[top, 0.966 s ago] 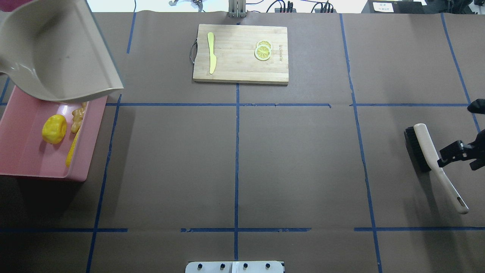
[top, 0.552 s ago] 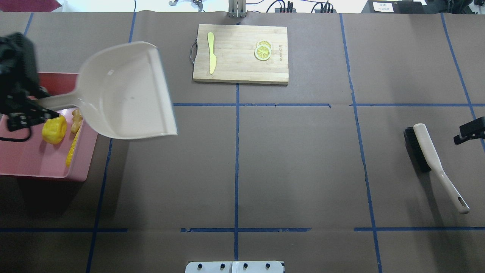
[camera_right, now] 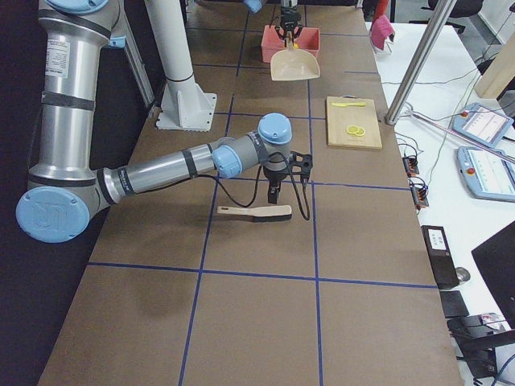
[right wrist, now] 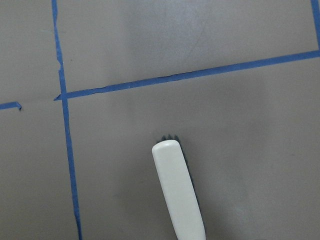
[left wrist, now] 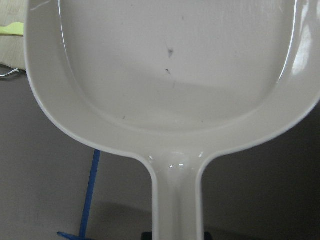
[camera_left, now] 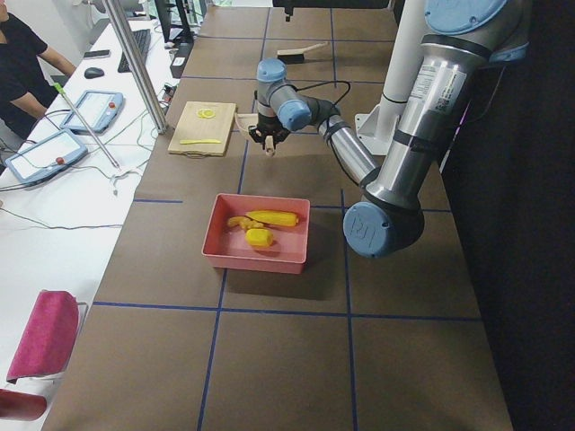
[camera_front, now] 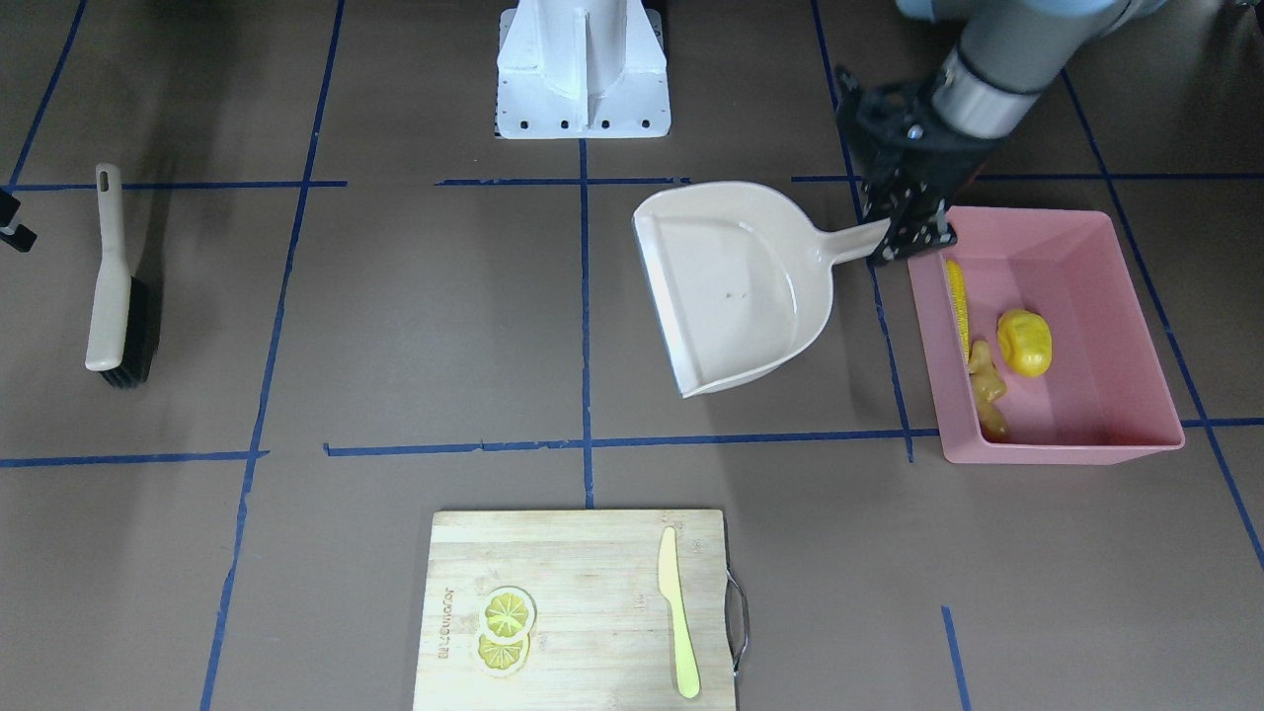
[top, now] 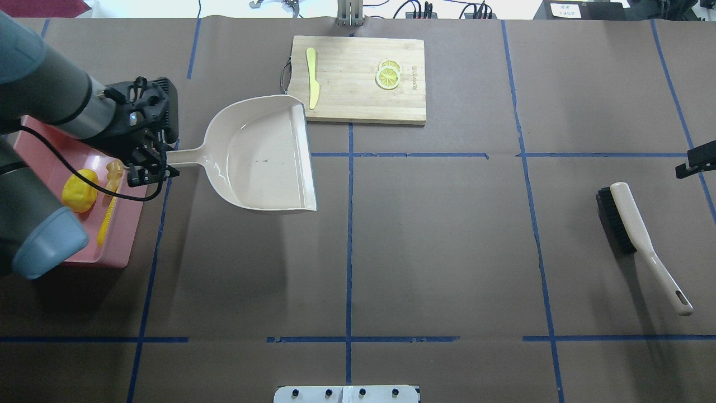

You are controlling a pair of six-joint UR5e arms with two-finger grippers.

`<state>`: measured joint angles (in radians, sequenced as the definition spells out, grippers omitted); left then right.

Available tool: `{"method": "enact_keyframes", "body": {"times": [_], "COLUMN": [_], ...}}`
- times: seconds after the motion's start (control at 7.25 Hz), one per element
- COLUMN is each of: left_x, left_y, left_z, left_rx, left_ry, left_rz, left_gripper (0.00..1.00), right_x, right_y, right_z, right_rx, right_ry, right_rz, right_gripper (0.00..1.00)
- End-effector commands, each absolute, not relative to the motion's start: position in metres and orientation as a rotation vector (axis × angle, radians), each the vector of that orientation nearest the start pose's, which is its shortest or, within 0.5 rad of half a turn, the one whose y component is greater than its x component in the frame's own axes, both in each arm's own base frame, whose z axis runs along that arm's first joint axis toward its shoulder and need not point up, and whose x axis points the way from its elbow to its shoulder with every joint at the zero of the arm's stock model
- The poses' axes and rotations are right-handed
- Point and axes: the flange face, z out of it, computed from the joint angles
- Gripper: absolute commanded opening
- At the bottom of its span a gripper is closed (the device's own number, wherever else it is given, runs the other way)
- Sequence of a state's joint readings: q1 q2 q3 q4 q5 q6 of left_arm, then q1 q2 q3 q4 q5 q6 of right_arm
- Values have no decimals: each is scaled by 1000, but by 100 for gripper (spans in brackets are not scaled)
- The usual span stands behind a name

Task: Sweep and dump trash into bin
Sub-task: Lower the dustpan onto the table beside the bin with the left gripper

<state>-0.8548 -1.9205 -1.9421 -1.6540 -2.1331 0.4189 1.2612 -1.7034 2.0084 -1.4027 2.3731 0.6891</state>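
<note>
The trash lies inside the pink bin (top: 114, 254) (camera_front: 1071, 456): a corn cob (top: 106, 221) (camera_front: 956, 296), a rounded yellow lump (top: 79, 190) (camera_front: 1024, 343) and a tan ginger root (top: 113, 174) (camera_front: 987, 390). My left gripper (top: 154, 168) (camera_front: 908, 237) is shut on the handle of the beige dustpan (top: 263, 157) (camera_front: 741, 286), held level just right of the bin, its pan bare inside (left wrist: 170, 65). My right gripper (top: 696, 162) shows only partly at the table's right edge, high above the brush (top: 621, 218); its jaws are cut off.
A wooden cutting board (top: 358, 98) at the back centre carries a pale yellow knife (top: 312, 78) and lemon slices (top: 387, 75). The brush (camera_front: 118, 296) (right wrist: 177, 195) lies flat on the brown paper. The dustpan's far corner sits close to the board.
The dustpan has swung from its tilt over the bin to level, out to the right beside the bin. My right gripper has risen higher above the brush.
</note>
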Motion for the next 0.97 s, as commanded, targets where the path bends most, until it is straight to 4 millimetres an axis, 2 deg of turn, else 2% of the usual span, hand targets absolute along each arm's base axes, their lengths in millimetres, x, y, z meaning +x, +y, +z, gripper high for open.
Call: {"method": "enact_keyframes", "body": {"times": [0.0, 0.14, 0.28, 0.41, 0.55, 0.83], "left_x": [350, 367, 394, 409, 423, 432], "left_y": [-495, -485, -464, -460, -456, -455], "left_z": [323, 322, 323, 321, 328, 332], "left_rx": [791, 800, 785, 797, 788, 778], "left_ry": [692, 694, 707, 653, 610, 601], "left_rz": [1341, 1398, 1446, 1455, 1462, 1469], "left_gripper": [9, 8, 8, 8, 8, 8], "right_x": [-73, -75, -72, -72, -72, -72], "right_y": [-446, -448, -448, -448, -448, -448], "right_z": [469, 464, 464, 465, 465, 466], "right_rx": [30, 38, 39, 38, 39, 42], "right_ry": [-923, -927, -927, -924, -925, -917], "right_rz": [163, 157, 162, 164, 164, 167], "right_gripper": [100, 100, 100, 100, 100, 100]}}
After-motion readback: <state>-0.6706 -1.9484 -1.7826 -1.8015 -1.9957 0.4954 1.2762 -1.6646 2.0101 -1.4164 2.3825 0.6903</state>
